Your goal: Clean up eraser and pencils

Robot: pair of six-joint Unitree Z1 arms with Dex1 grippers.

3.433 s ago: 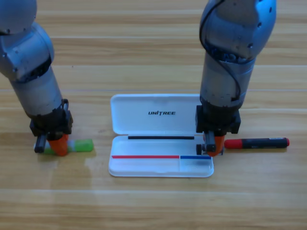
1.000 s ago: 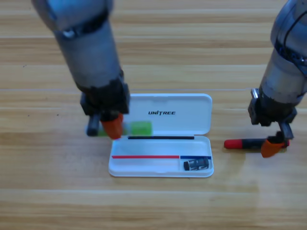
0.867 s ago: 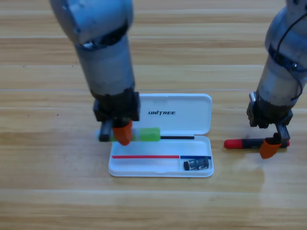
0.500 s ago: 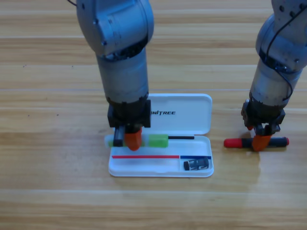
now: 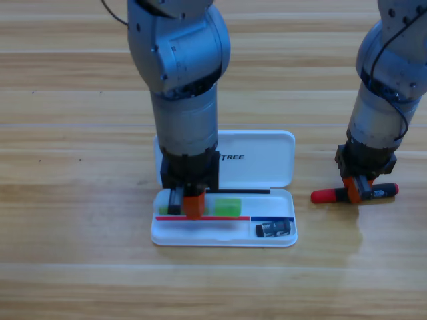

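My left gripper (image 5: 188, 205) held the light green pencil (image 5: 227, 207) over the case (image 5: 267, 167); right gripper (image 5: 357, 190) clamped the red-capped pen (image 5: 325, 196) beside it.

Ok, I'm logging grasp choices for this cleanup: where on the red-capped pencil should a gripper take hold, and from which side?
Grip the red-capped pencil on its black barrel, coming straight down from above. It lies flat on the table, lengthwise left to right, so jaws should close across its width. The right gripper is already down on the barrel there.

Single fixed camera above table (image 5: 67, 267) — looks down (arms enter from top).
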